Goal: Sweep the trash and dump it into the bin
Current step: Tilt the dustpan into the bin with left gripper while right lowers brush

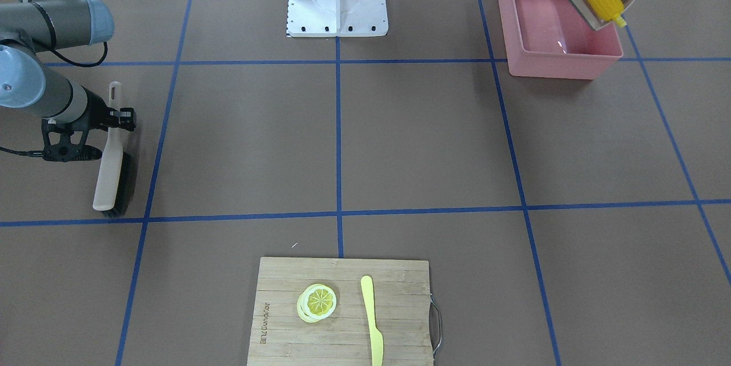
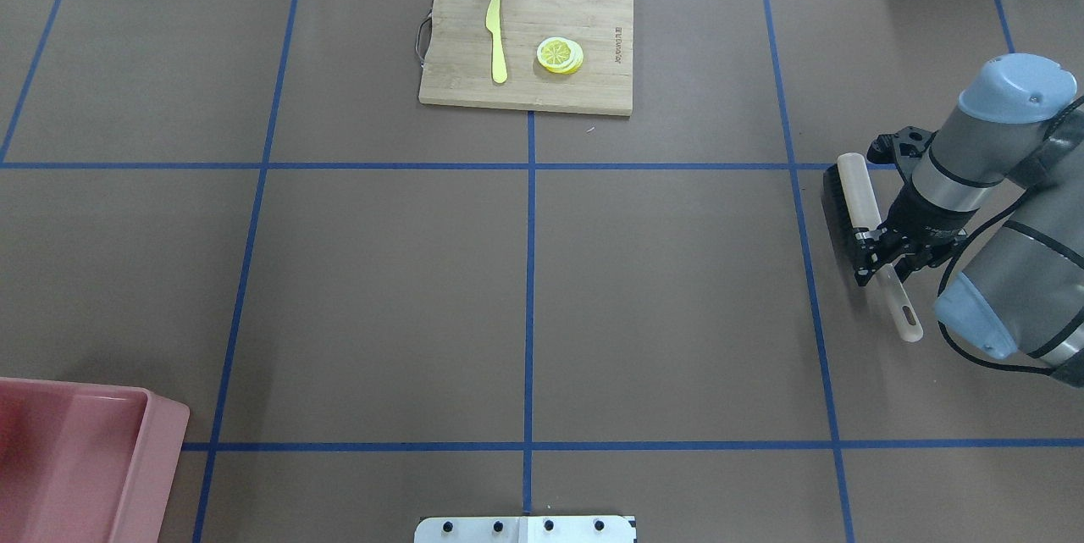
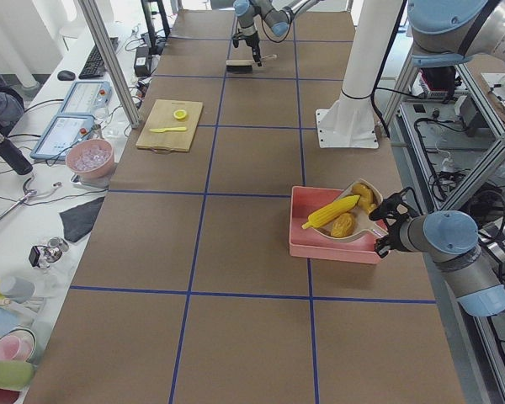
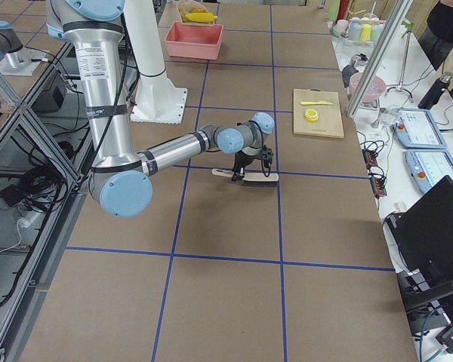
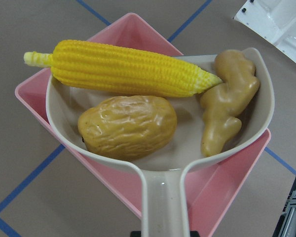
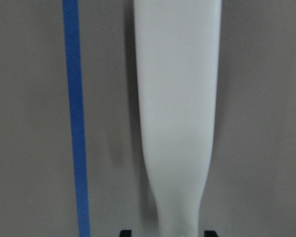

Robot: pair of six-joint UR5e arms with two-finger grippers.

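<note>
Left hand (image 3: 386, 222) is clamped on the handle of the beige dustpan (image 5: 188, 144), holding it tilted above the pink bin (image 1: 547, 26), which sits on the counter (image 1: 400, 143) on the robot's left, close to the base. All three pieces of trash lie in the pan. The corn cob (image 5: 123, 69) is bright yellow with neat rows of kernels. It lies across the pan's mouth, with its pale stalk end poking past the rim. The potato (image 5: 128, 126) is brown-orange with wrinkled, glossy skin and lies just behind the corn, toward the handle. The ginger root (image 5: 229, 106) is tan, knobbly and bent, and rests against the pan's side wall, touching the corn's pointed tip. In the front-facing view the corn's lower end juts beyond the pan's lip, over the bin's interior. Right hand (image 2: 876, 244) is opening around the pale handle of a brush (image 2: 850, 194), well apart on the robot's right, with the dark bristles turned sideways, low by the counter. At the far side, a wooden cutting board (image 1: 285, 309) carries a lemon slice (image 1: 318, 301) and a yellow knife (image 1: 371, 320).
</note>
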